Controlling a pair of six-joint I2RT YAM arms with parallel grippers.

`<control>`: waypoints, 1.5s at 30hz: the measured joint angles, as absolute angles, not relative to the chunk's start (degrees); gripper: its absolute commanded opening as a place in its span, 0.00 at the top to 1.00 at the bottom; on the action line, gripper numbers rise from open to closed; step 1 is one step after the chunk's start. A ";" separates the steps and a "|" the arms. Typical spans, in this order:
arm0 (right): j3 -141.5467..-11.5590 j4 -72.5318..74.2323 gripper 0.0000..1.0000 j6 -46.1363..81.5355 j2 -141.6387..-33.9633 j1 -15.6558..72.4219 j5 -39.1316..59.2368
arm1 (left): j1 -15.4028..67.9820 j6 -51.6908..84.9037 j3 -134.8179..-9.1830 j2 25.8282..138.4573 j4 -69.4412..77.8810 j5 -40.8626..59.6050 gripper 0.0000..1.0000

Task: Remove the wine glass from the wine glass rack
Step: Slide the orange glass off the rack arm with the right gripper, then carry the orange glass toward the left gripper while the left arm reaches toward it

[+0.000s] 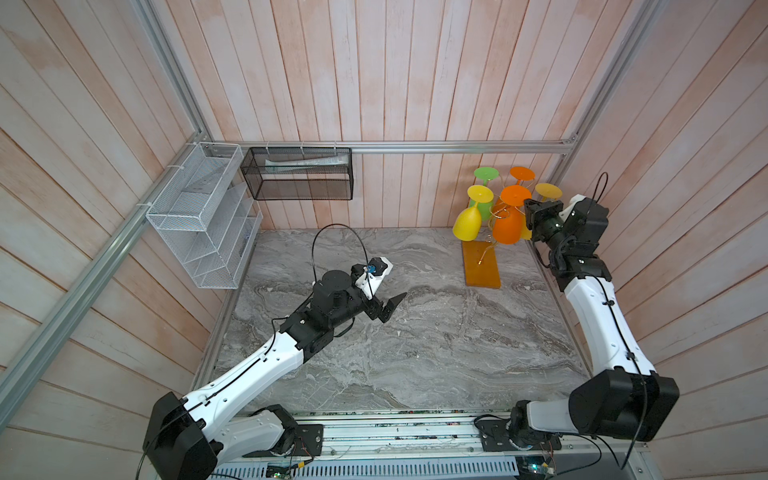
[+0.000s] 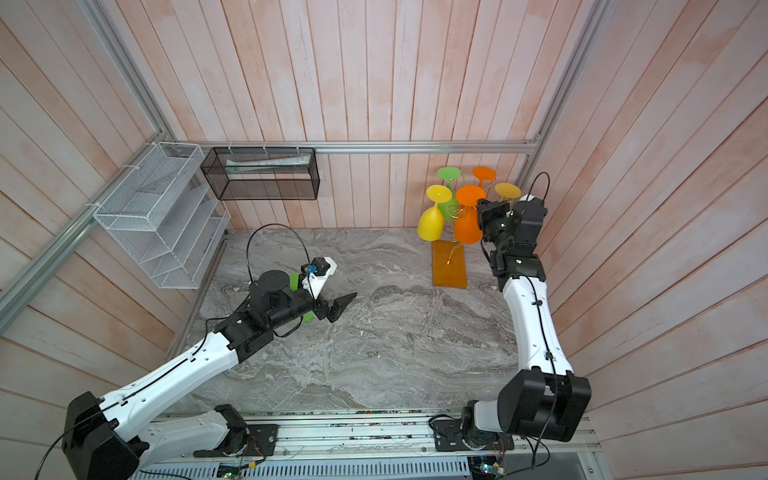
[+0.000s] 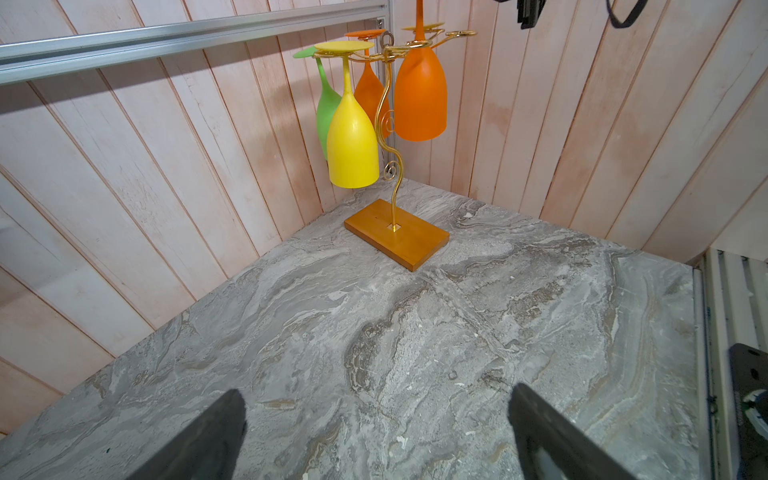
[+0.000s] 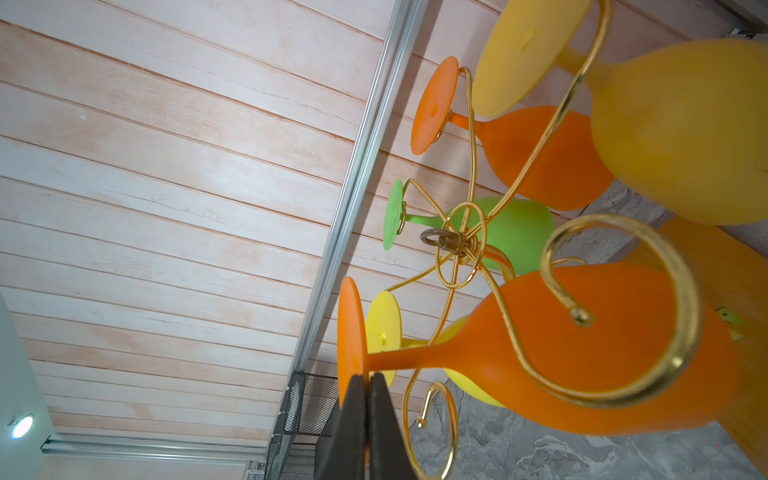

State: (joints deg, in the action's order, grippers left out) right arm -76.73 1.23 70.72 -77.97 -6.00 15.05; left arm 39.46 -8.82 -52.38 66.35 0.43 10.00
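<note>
The wine glass rack [image 1: 482, 266] [image 3: 399, 237], gold wire on an orange-brown wooden base, stands at the back right corner of the table. An orange wine glass [image 1: 508, 226] [image 2: 467, 228] [image 3: 419, 95] [image 4: 582, 353] hangs bowl down at the rack's near side. My right gripper [image 1: 527, 203] [image 4: 368, 378] is shut on the edge of that glass's foot disc. In the left wrist view its stem reaches above the level of the rack's arms. My left gripper [image 1: 388, 307] [image 3: 378, 390] hovers open and empty over the table's left middle, far from the rack.
Yellow [image 1: 467, 224], green [image 1: 486, 172], orange [image 1: 521, 172] and amber [image 1: 548, 191] glasses hang on the rack too. White [image 1: 199, 216] and black [image 1: 299, 174] mesh baskets hang on the back left walls. A green object [image 2: 308, 318] peeks out under my left arm.
</note>
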 measured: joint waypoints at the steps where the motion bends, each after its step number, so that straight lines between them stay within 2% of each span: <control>1: -76.09 1.10 1.00 70.61 -77.21 -6.07 15.05 | 39.44 -8.82 -52.38 66.35 0.45 10.00 0.00; 22: -65.69 -9.10 1.00 65.19 -57.30 -5.50 15.05 | 39.46 -8.86 -52.38 66.81 0.43 9.89 0.00; 25: -64.88 -11.73 1.00 63.68 -55.02 -2.59 14.06 | 39.46 -8.88 -52.38 66.87 0.43 9.30 0.00; 30: -62.98 -14.72 1.00 60.88 -51.99 7.49 10.02 | 39.46 -9.02 -52.38 67.05 0.45 8.25 0.00; 38: -59.79 -16.32 1.00 55.72 -53.49 23.73 3.22 | 39.46 -9.82 -52.93 67.44 -0.91 6.02 0.00; 45: -59.83 -16.29 1.00 49.56 -58.04 27.38 3.11 | 39.46 -12.53 -60.66 67.46 -7.03 2.98 0.00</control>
State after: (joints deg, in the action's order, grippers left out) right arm -59.83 -16.29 49.56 -58.04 27.38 3.11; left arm 39.46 -12.53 -60.66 67.46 -7.03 2.98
